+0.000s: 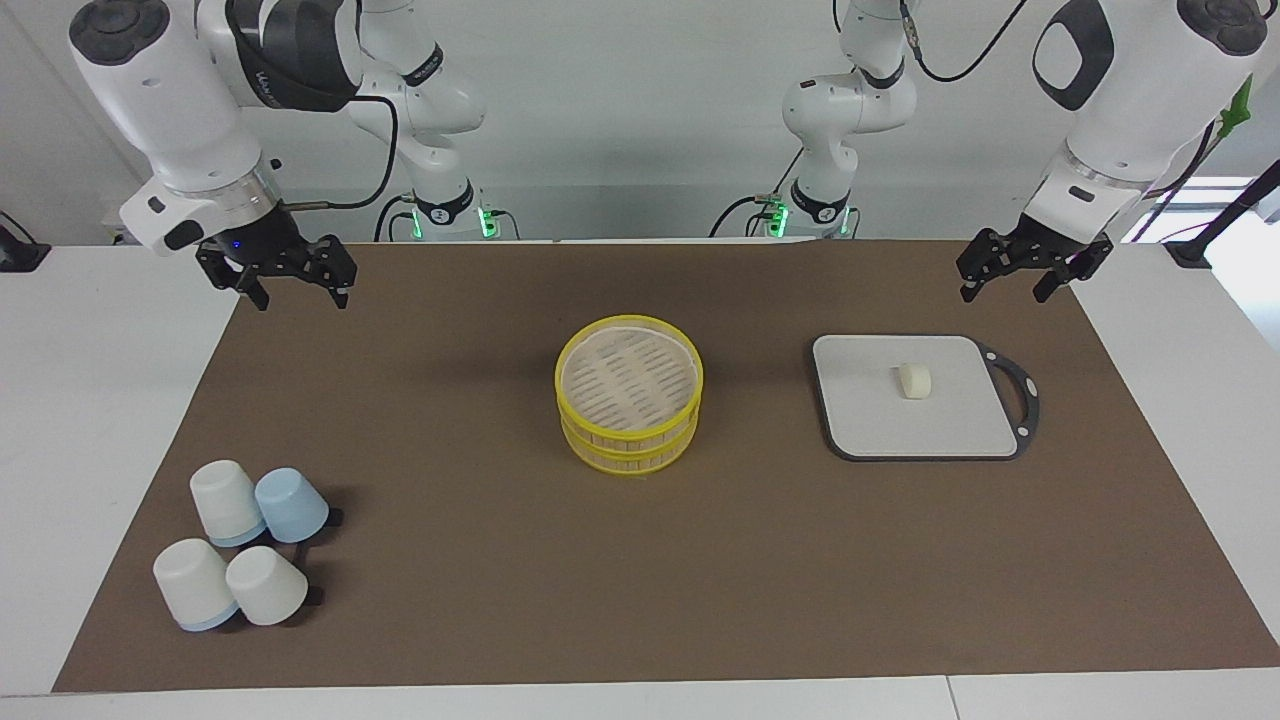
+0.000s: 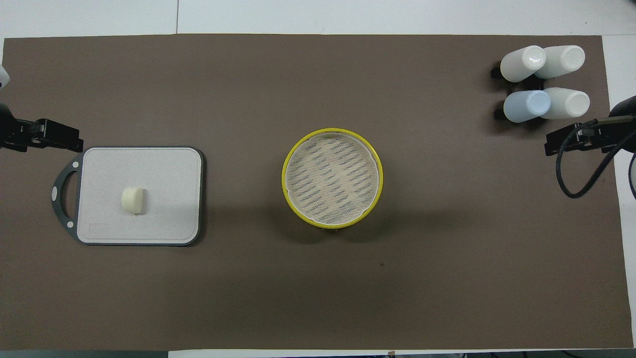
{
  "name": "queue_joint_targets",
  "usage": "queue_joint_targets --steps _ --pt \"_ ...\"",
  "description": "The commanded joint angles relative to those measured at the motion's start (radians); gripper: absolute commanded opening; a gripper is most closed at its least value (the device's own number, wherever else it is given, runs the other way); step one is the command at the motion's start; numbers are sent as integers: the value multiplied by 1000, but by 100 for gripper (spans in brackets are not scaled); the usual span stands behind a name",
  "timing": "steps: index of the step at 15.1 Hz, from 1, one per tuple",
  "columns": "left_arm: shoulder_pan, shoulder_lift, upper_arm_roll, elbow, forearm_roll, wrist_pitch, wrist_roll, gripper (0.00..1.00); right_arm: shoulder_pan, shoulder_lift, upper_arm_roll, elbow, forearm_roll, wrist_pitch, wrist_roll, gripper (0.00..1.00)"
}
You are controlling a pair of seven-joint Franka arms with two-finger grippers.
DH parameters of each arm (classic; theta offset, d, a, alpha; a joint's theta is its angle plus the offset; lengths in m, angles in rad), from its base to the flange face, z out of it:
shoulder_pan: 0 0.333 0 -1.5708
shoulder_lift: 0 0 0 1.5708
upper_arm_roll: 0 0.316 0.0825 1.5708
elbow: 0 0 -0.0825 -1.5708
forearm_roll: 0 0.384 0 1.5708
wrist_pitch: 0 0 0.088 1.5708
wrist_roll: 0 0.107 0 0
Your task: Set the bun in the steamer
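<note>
On my screens, closest to the robots, I count two grippers, both up in the air with nothing in them. My left gripper (image 1: 1033, 272) hangs over the mat's side edge at the left arm's end, and in the facing view its fingers stand apart. My right gripper (image 1: 290, 275) hangs over the mat's side edge at the right arm's end, its fingers apart as well.

Next out come one steamer (image 1: 629, 392), one board (image 1: 870, 420) and one bun (image 1: 914, 381). Taking the steamer as the dial's centre in the overhead view, the bun lies at about nine o'clock, resting near the middle of the grey board, well apart from the steamer. The board's dark handle loop points toward the left arm's end of the table.

Farthest out, at about two o'clock from the steamer in the overhead view, stand four upturned cups (image 1: 240, 545) in a tight cluster: three white, one pale blue.

Everything sits on one brown mat (image 1: 480, 420).

Only the facing view shows the steamer as two stacked yellow-rimmed tiers and much of both arms. The overhead view shows just the grippers' dark tips at its edges, plus the steamer's slotted floor straight on, with nothing lying on it.
</note>
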Motion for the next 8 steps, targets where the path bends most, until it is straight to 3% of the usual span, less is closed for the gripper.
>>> queue_joint_targets --steps 1,8 --pt "3 7 -4 23 9 -25 -19 100 -15 -13 11 -7 16 -12 -14 100" --pt "3 2 -3 17 9 -24 -23 100 -4 -21 12 -16 14 -38 -21 100"
